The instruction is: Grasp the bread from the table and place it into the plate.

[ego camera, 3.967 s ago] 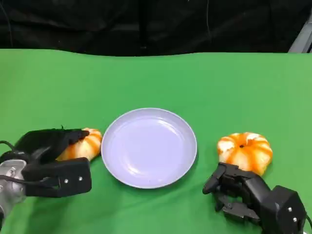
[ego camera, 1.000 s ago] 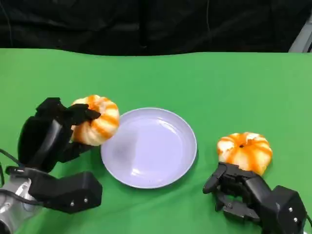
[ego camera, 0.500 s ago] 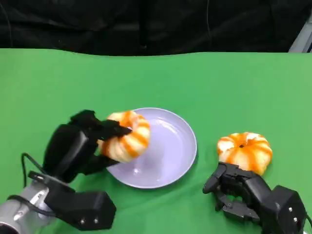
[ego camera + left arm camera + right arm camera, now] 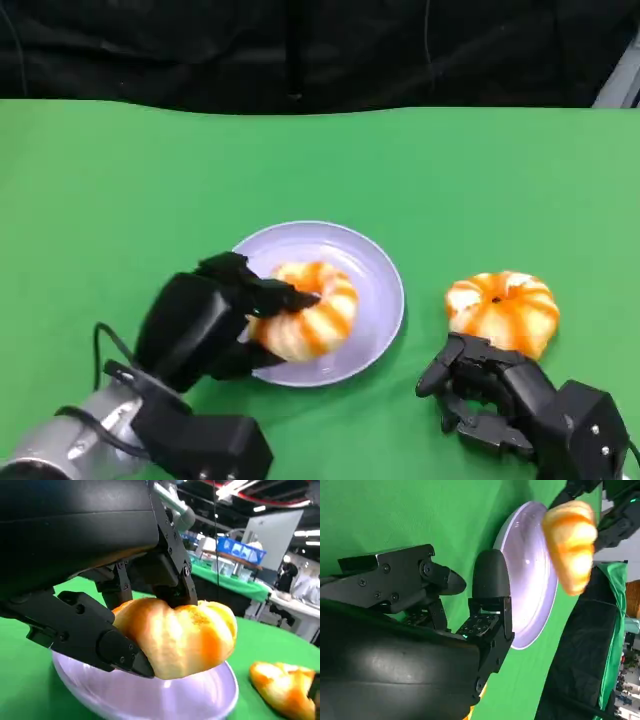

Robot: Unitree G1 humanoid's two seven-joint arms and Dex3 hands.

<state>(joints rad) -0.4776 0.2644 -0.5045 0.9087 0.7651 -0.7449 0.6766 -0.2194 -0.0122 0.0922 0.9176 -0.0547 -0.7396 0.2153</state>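
Observation:
My left hand point(image 4: 215, 320) grips an orange-and-cream striped bread point(image 4: 305, 322) and holds it over the near left part of the lavender plate point(image 4: 375, 270). In the left wrist view the bread point(image 4: 182, 635) sits between my black fingers point(image 4: 115, 650) just above the plate point(image 4: 150, 700). A second striped bread point(image 4: 502, 308) lies on the green table to the right of the plate. My right hand point(image 4: 490, 395) rests on the table just in front of that bread, holding nothing, fingers curled in. The right wrist view shows the held bread point(image 4: 570, 545) over the plate point(image 4: 530, 595).
The green table point(image 4: 320, 160) stretches back to a black curtain point(image 4: 300, 50). In the left wrist view the second bread point(image 4: 282, 687) lies beside the plate, with a room and distant people behind.
My left hand lifted the bread off the table left of the plate and carried it rightward, over the plate's near left part. The right hand and second bread stayed still.

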